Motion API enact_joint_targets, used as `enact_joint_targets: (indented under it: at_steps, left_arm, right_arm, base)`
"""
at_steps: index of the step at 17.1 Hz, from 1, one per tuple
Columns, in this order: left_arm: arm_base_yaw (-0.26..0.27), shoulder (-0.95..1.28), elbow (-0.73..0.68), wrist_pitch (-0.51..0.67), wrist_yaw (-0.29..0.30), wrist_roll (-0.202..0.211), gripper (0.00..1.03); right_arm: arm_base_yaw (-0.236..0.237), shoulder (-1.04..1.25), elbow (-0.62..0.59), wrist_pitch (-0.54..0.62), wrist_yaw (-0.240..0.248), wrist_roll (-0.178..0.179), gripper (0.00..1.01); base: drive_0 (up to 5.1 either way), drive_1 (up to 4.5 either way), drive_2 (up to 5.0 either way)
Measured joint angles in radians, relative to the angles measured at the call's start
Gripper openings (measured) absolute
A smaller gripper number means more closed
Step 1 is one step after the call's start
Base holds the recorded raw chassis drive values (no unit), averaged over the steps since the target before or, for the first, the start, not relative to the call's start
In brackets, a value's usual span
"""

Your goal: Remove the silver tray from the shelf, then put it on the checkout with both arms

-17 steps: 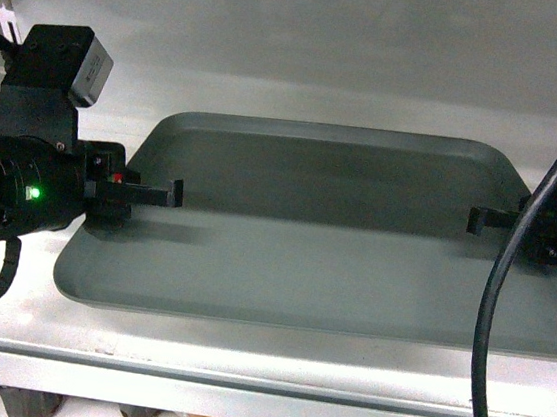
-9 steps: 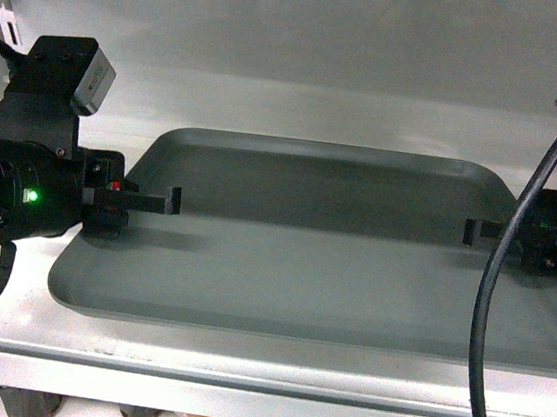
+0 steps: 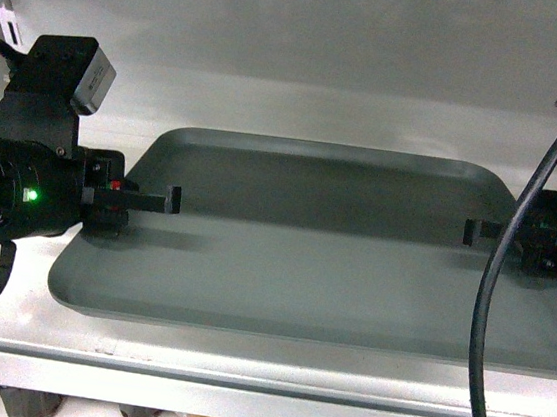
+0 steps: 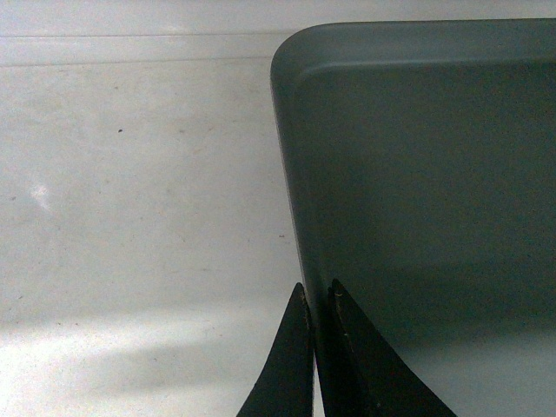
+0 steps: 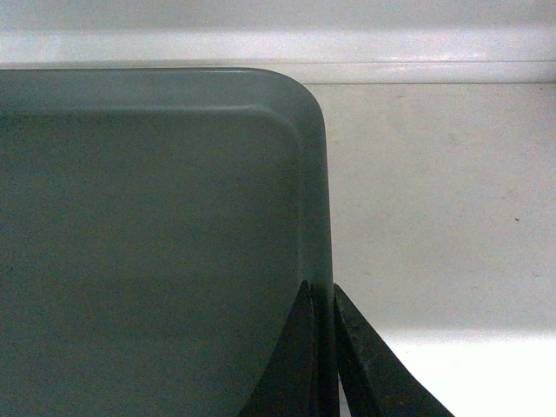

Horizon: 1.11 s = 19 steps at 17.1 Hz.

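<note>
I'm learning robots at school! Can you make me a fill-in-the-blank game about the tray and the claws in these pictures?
1. The silver tray sits on the white ____.
2. The left claw is shut on the tray's ____.
3. The right claw pinches the same tray, so the number of claws holding it is ____.
4. A small light on the left arm glows ____.

Missing words: shelf; rim; two; green
</note>
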Motion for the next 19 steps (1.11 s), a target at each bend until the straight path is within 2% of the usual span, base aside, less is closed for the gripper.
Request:
enact_joint_targets:
  at_steps: [15, 19]
  left_arm:
    - [0.0, 0.0, 0.0, 0.0, 0.0, 0.0, 0.03]
    - [0.0, 0.0, 0.002, 0.0, 0.0, 0.0, 0.03]
  right_arm:
    - [0.0, 0.0, 0.0, 0.0, 0.0, 0.001, 0.03]
    - [0.0, 0.0, 0.001, 0.0, 0.0, 0.001, 0.03]
  base:
    - [0.0, 0.0, 0.0]
    - [0.0, -3.44, 3.5]
